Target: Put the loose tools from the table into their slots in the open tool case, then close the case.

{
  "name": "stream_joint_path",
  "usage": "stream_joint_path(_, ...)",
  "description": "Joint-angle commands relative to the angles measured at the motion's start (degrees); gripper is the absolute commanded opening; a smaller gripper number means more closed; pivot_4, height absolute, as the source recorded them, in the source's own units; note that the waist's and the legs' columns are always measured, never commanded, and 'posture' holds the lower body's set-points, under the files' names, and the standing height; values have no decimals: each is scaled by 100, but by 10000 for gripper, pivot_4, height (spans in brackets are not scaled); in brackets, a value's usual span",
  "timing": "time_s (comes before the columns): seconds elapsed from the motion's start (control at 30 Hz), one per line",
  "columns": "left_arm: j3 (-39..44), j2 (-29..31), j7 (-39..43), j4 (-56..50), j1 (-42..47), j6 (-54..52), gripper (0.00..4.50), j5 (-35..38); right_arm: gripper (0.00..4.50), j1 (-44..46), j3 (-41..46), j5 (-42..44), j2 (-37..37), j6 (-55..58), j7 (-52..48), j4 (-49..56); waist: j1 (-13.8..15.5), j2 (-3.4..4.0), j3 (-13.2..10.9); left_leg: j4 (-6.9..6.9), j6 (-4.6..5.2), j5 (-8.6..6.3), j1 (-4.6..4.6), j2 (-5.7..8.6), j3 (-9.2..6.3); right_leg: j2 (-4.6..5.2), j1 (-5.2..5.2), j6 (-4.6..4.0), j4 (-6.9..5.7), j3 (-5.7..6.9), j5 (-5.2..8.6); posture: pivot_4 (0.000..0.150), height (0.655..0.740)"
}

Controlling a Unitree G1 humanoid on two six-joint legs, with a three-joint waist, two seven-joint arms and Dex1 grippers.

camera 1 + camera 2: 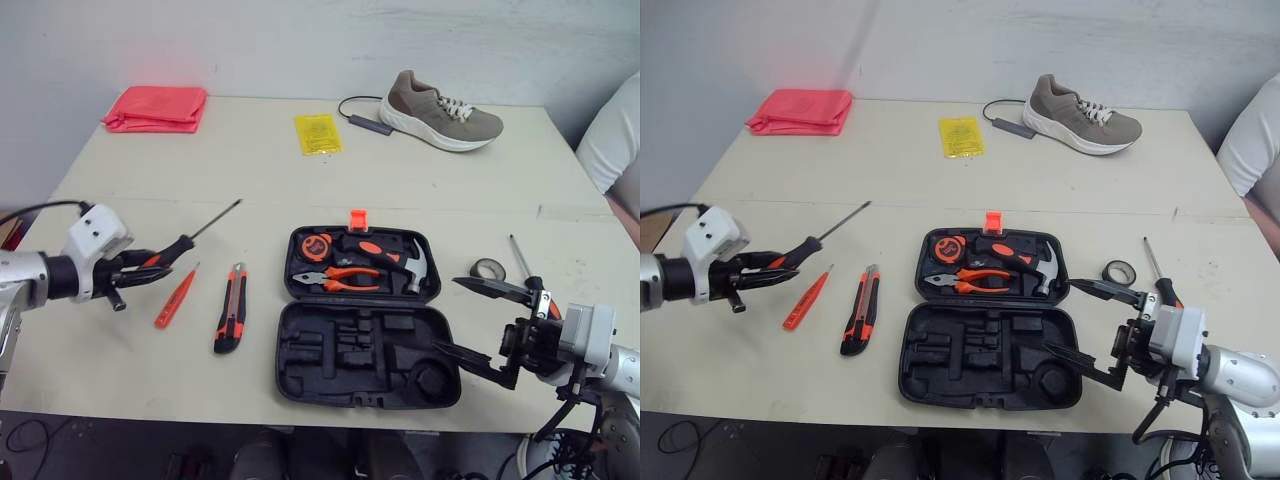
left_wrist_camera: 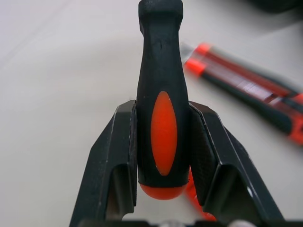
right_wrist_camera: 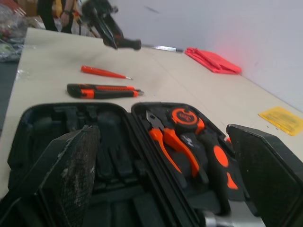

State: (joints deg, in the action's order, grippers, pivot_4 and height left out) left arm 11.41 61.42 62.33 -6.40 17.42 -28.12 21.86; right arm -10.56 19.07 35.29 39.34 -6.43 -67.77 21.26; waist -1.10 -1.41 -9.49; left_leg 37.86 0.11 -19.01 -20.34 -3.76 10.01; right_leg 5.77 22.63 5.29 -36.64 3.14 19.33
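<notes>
Jaws of my left gripper [image 2: 163, 109] are clamped on the handle of the long screwdriver [image 1: 183, 243], well left of the open tool case [image 1: 350, 362]. The right gripper [image 1: 478, 323] holds its jaws apart. I judge the screwdriver light and stiff, and the handle grips better than the smooth shaft.

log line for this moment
left gripper: shut on screwdriver | right gripper: open, beside open case | knife: on table

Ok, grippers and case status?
Left gripper shut on black-and-orange screwdriver. Right gripper open by open black plastic tool case. Orange-black utility knife, slim orange screwdriver loose.
</notes>
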Motion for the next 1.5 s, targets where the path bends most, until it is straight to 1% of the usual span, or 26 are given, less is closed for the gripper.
stream_joint_path(0.03,-448,20,353,-813,362,-8,7983,182,45000,-78,269,88,88,-111,-111,-82,1,0,0,1,-1,0,0,-2,0,-7,0,0,-1,-7,0,1500,7400)
stream_joint_path(0.13,-1018,-46,538,-1236,770,-149,7983,154,45000,-195,337,60,114,-121,-168,-163,7,2,-1,5,-2,0,0,-3,1,-18,-1,0,-1,-22,0,1500,7400)
stream_joint_path(0.23,-1760,-238,607,-1609,1199,-270,7983,-90,45000,-323,371,36,98,-142,-186,-191,26,3,-1,11,-2,0,1,-3,2,-26,-3,0,-2,-27,0,1500,7400)
stream_joint_path(0.37,-2603,-603,460,-1925,1658,-672,7983,-456,45000,-434,376,18,72,-144,-112,-139,64,3,-1,19,-2,0,1,5,4,-37,-4,2,-3,-34,-1,1500,7400)
stream_joint_path(0.47,-3098,-864,347,-2083,1922,-995,7983,-714,45000,-471,368,12,68,-99,-3,-44,100,3,-1,26,-2,0,0,5,3,-42,-4,2,-6,-38,-1,1500,7400)
stream_joint_path(0.57,-3500,-1171,198,-2240,2091,-1429,7983,-842,45000,-540,314,-6,81,52,219,273,106,3,-1,29,-2,0,0,4,0,-41,-5,2,-9,-44,-1,1500,7400)
stream_joint_path(0.7,-3986,-1538,-137,-2242,2192,-1625,7983,-1267,45000,-650,309,-42,100,262,505,650,110,3,-1,32,-2,0,-1,1,-6,-38,-7,3,-10,-53,0,1500,7400)
stream_joint_path(0.83,-4480,-1889,-436,-1958,2424,-1706,7983,-1822,45000,-683,345,-34,116,411,696,841,115,3,-1,37,-2,1,-1,3,-8,-38,-9,3,-11,-52,0,1500,7400)
stream_joint_path(0.93,-4648,-1992,-549,-1825,2573,-1881,7983,-2104,45000,-689,364,-20,137,494,757,904,117,3,-1,39,-2,1,-2,4,-9,-39,-10,3,-12,-51,0,1500,7400)
stream_joint_path(1.03,-4655,-2039,-539,-1803,2612,-1926,7983,-2179,45000,-697,384,-8,151,558,791,949,107,3,-1,38,-1,1,-2,2,-10,-39,-10,2,-12,-50,0,1500,7400)
stream_joint_path(1.17,-4728,-1867,-472,-1846,2605,-1939,7983,-2405,45000,-683,401,18,172,682,863,1043,111,3,-1,39,-2,1,-2,-2,-11,-38,-9,2,-14,-50,0,1500,7400)
stream_joint_path(1.3,-4806,-1902,-485,-1745,2621,-1845,7983,-2547,45000,-590,352,47,221,868,1025,1227,113,3,-1,40,0,2,-2,-3,-11,-34,-9,2,-17,-50,1,1500,7400)
stream_joint_path(1.5,-4868,-2104,-539,-1646,2670,-1812,7983,-2735,45000,-431,294,114,299,1248,1307,1572,142,3,-1,44,4,4,-2,-2,-17,-31,-13,2,-17,-48,0,1500,7400)
